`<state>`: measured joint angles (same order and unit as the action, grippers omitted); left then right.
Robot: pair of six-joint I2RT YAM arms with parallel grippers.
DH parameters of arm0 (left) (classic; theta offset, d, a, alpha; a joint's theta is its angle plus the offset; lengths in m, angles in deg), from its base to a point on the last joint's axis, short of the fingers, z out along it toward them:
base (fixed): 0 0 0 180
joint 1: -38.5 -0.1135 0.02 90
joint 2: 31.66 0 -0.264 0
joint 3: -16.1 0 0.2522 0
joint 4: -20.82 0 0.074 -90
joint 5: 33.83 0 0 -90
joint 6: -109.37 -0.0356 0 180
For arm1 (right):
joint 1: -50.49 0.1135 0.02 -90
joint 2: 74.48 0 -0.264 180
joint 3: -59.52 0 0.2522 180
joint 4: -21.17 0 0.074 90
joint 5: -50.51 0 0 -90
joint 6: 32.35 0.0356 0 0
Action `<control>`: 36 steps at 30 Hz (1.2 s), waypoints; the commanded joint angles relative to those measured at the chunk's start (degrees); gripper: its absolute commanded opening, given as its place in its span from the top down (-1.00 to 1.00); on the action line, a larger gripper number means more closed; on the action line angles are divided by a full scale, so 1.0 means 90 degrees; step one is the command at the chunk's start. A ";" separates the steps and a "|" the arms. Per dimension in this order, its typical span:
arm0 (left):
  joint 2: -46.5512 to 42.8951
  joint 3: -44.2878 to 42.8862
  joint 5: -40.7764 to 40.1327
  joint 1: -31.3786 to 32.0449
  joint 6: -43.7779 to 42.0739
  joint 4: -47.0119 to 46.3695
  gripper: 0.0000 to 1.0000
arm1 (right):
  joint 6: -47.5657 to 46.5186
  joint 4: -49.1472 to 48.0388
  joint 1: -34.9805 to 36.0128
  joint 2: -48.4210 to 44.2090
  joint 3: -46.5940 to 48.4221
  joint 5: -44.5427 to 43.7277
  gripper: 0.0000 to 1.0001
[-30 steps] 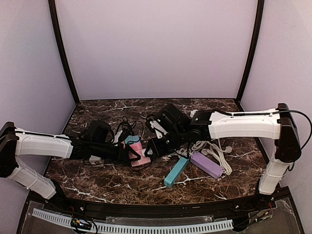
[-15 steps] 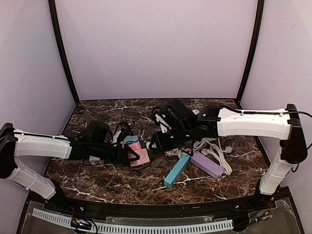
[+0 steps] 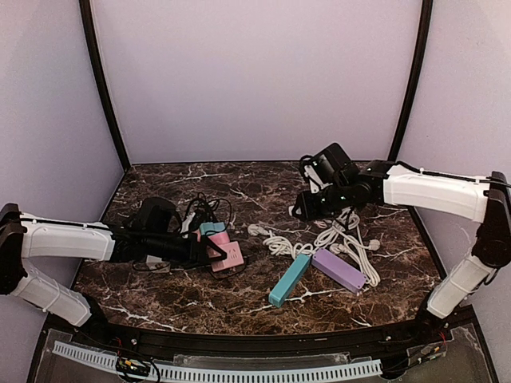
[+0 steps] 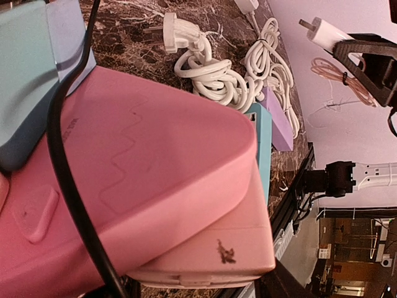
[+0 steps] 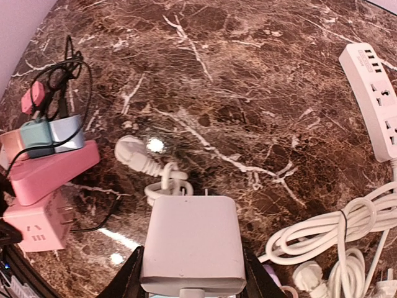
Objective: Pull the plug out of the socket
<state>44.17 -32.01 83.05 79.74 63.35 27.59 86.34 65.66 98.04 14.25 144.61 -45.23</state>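
The pink socket block [image 3: 226, 254] lies left of the table's middle. My left gripper [image 3: 209, 249] is shut on it, and the block [image 4: 155, 186] fills the left wrist view, with a black cable across it. The white plug [image 5: 191, 245], a square adapter with two prongs showing at its far end, is free of the socket. My right gripper [image 5: 191, 266] is shut on its sides and holds it in the air at the back right [image 3: 303, 207], well apart from the socket. The left wrist view shows the plug [image 4: 322, 31] raised in the black fingers.
A coil of white cables [image 3: 335, 239] with a round plug [image 5: 130, 151] lies mid-table. A teal strip [image 3: 289, 279] and a purple strip [image 3: 338, 270] sit in front of it. A white power strip [image 5: 375, 93] is at the far right. Small teal and pink plugs [image 5: 37, 139] cluster beside the socket.
My right gripper has pulled the white plug away from the pink socket, moving right, back and up. The left gripper has stayed on the socket.
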 commanded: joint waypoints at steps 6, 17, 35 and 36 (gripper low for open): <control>-0.0252 -0.0318 0.0176 -0.0041 0.0197 -0.0781 0.65 | -0.0683 -0.1408 -0.0800 0.0648 -0.0522 0.0461 1.00; -0.0364 -0.0257 0.0130 -0.0039 0.0362 -0.0924 0.66 | -0.0679 -0.2665 -0.1006 0.1226 -0.1139 0.0361 0.96; -0.0589 -0.0027 0.0055 -0.0033 0.0704 -0.1102 0.65 | -0.0434 -0.2602 -0.1023 0.1317 -0.1507 0.0262 -0.45; -0.0601 0.0016 0.0048 -0.0032 0.0759 -0.1115 0.65 | -0.0438 -0.2578 -0.1019 0.1267 -0.1525 0.0230 -0.53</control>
<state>42.64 -32.08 83.68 79.61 70.19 24.18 81.86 42.97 89.36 26.25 132.02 -42.10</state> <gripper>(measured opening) 0.577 0.701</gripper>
